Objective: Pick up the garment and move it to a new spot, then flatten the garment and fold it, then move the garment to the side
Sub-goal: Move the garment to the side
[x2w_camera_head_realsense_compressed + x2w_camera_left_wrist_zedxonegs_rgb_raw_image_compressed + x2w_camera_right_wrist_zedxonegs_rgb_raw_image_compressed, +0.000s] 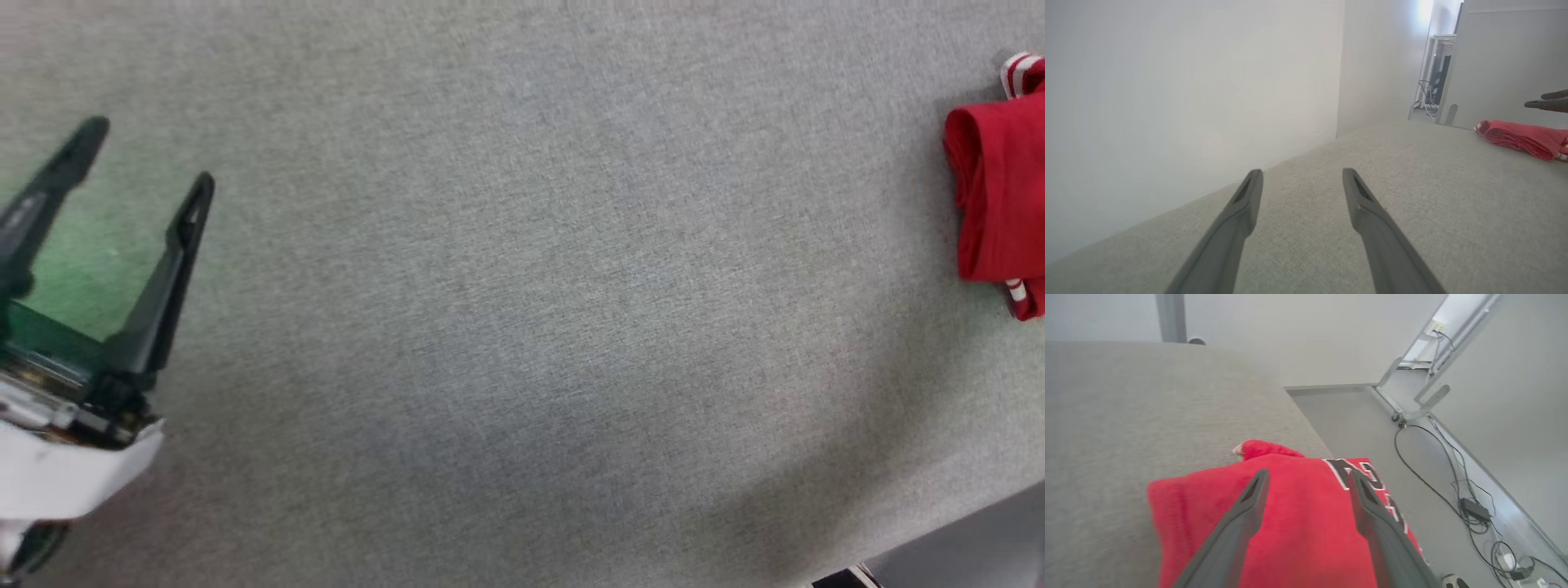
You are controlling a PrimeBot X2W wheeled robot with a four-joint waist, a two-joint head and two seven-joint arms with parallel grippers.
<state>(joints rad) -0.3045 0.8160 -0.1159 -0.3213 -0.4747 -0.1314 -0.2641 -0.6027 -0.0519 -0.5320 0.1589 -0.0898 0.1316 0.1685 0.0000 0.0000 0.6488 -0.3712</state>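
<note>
Garment (1000, 204) lies folded at the right edge of the head-view frame on the bench (522, 327), left hand (148, 153) and right hand (1309, 473) both spread wide and empty, so we judge the task essentially complete.

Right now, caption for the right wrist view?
Open right gripper over the folded red garment at the edge of the grey table.

Left end effector (148, 153) agape (right (1309, 473) too)
</note>
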